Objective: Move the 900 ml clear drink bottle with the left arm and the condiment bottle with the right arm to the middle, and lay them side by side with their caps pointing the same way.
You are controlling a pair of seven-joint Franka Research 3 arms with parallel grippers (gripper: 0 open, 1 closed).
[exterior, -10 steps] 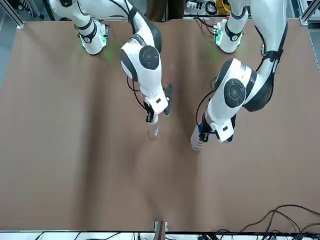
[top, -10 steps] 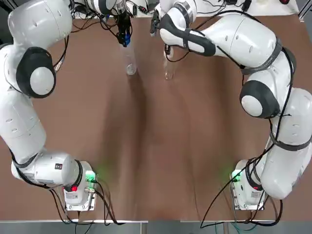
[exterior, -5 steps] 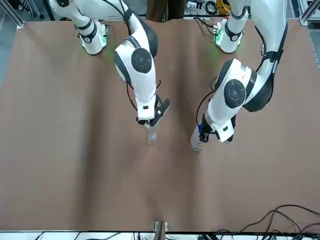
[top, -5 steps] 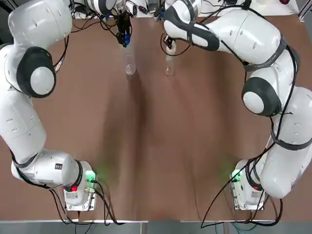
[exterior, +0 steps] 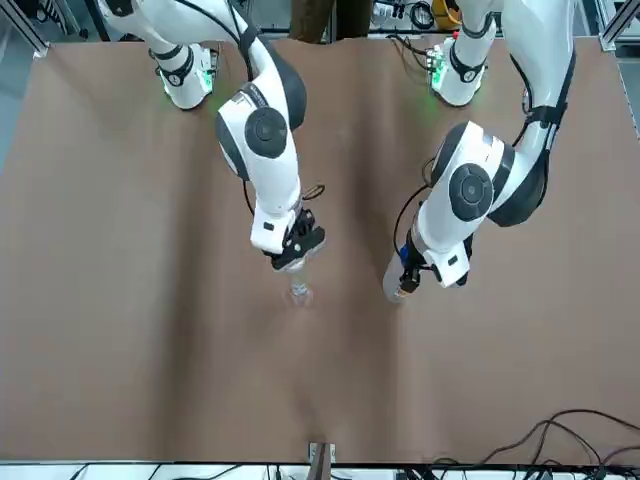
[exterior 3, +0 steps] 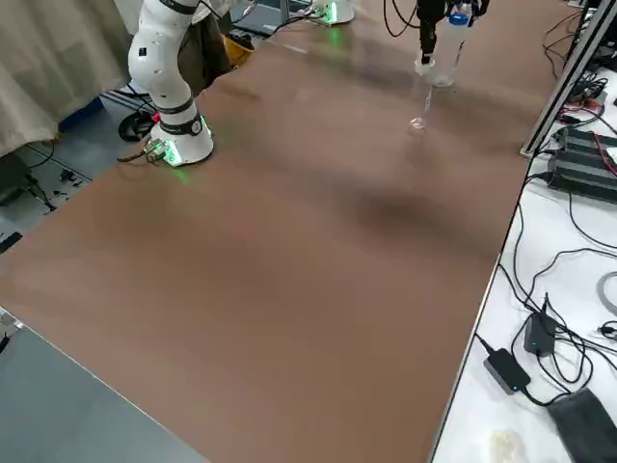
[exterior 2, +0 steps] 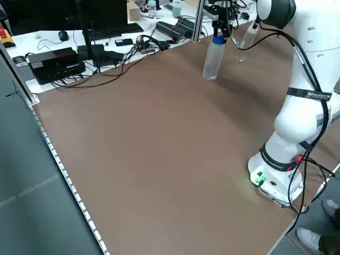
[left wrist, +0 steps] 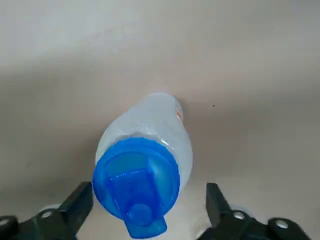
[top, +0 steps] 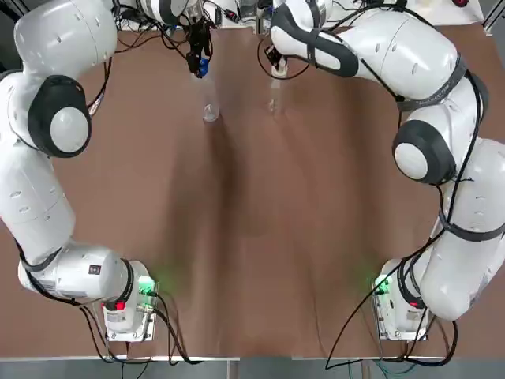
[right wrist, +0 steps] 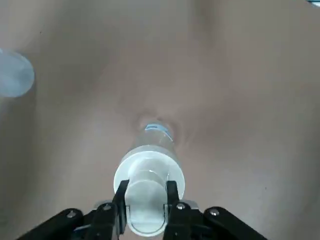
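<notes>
Two bottles have not yet reached the middle, and neither is lying down. Nearest the arms' bases, at the bottom of the top view, the brown table [top: 252,237] is bare through the centre of the frame, where the pair should end up side by side. Farther up, close to the top edge, the clear drink bottle [top: 209,103] stands upright left of centre. The condiment bottle [top: 274,99] is about upright to its right, with an open gap between them. I judge the task to be at the pick-up stage. The carry, the laying down and the matching of cap directions are all left to do.

At the drink bottle, the left gripper [left wrist: 148,195] sits over the blue cap [left wrist: 136,177] with its jaws spread wide. One of its fingers [left wrist: 75,205] shows low on each side of the cap. There is open space on at least one side, so it straddles the top without gripping.

At the condiment bottle, the right gripper [right wrist: 145,200] is drawn in narrow. Its fingers [right wrist: 120,197] press both flanks of the white cap [right wrist: 145,190], so it has hold of the bottle by its top. I cannot tell whether the base rests on the table or hangs just above it.
</notes>
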